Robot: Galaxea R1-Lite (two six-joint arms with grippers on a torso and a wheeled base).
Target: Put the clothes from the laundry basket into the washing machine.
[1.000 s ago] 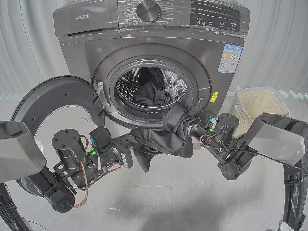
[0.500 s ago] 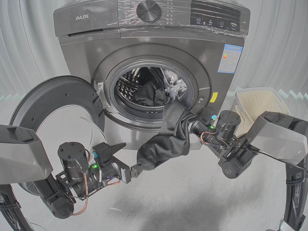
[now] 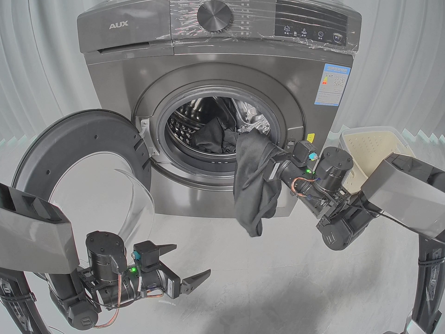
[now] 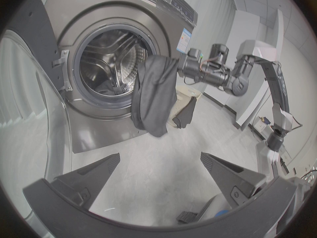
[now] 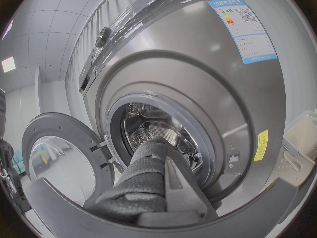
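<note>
Two grippers: left gripper (image 3: 191, 260) spread empty, well below-left of the dark garment (image 3: 252, 186), which right gripper (image 3: 274, 168) pinches beside the washing machine (image 3: 120, 80) mouth; push deeper before letting go, or the dangling tail drags it out.

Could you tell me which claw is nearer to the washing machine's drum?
Right. The right claw holds the dark garment at the drum; the left claw hangs open, low near the door.

Left arm low, left gripper (image 3: 191, 258) fingers spread; right arm higher, right gripper (image 3: 274, 169) fingers clamped on dark garment (image 3: 252, 177).
</note>
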